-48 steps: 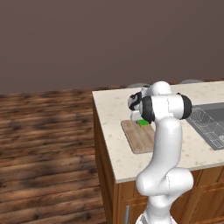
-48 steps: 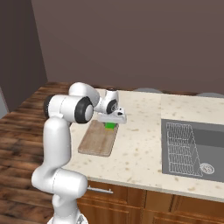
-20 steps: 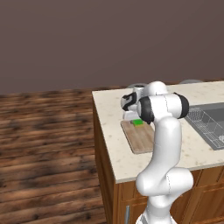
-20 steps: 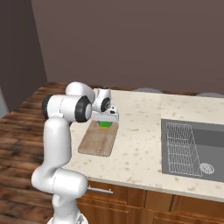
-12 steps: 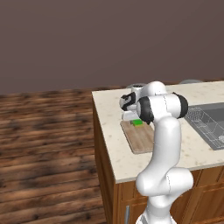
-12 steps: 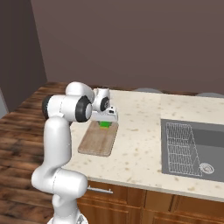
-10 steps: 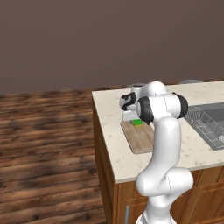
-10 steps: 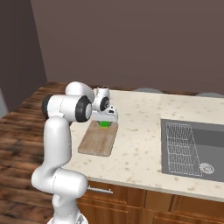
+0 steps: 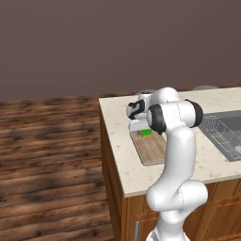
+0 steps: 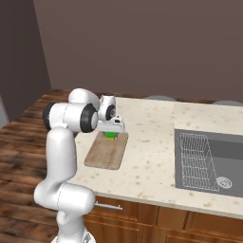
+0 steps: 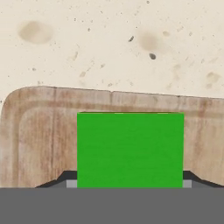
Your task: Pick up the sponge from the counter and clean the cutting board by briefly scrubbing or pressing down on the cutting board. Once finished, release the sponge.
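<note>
1. Pinching the small bright green rectangular sponge [image 11: 130,150], the jaws [image 10: 111,131] sat low over the far end of the flat light-brown wooden cutting board [image 10: 106,152].
2. That board lay on the beige speckled stone bench [image 10: 156,156], left of the grey sink [image 10: 211,161].

Green sponge [image 9: 145,133] on cutting board [image 9: 151,148], under end effector [image 9: 141,127], on counter [image 9: 117,141].

The sponge [image 11: 130,149] is bright green. The cutting board [image 11: 39,131] is light brown wood with visible grain. The surface [image 11: 109,43] is beige, speckled with dark flecks. The floor [image 9: 47,141] is dark brown plank.
</note>
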